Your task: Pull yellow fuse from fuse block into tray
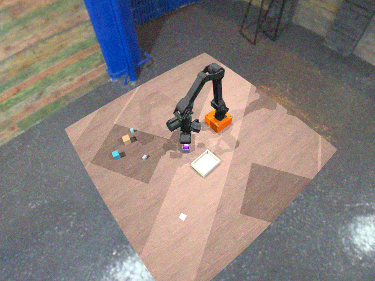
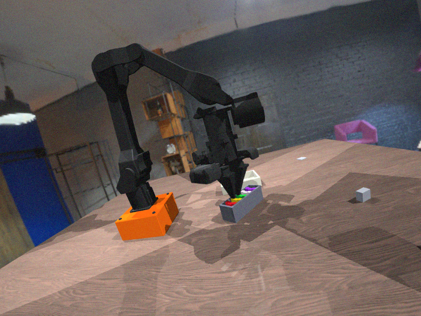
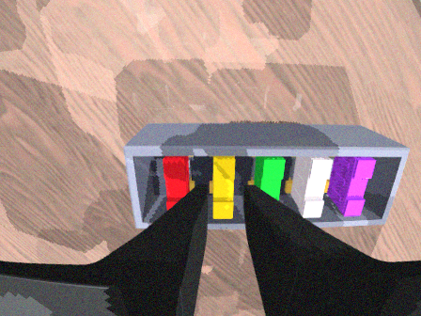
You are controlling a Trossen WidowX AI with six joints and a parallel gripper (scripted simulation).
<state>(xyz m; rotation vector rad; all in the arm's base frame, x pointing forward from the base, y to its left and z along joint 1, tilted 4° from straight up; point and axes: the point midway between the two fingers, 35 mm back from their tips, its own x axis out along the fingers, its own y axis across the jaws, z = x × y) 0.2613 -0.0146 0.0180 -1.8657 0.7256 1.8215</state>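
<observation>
The yellow fuse stands in the grey fuse block, between the red fuse and the green fuse. My gripper points down at the block, open by a narrow gap. In the wrist view one fingertip shows on each side of the yellow fuse, with dark gaps between them and it; contact is not visible. In the top view the arm hides the fingertips. The cream tray is empty.
A white fuse and a purple fuse stand past the green one. The tray lies close beyond the block's purple end. A grey cube, a teal cube and an orange cube lie off to one side.
</observation>
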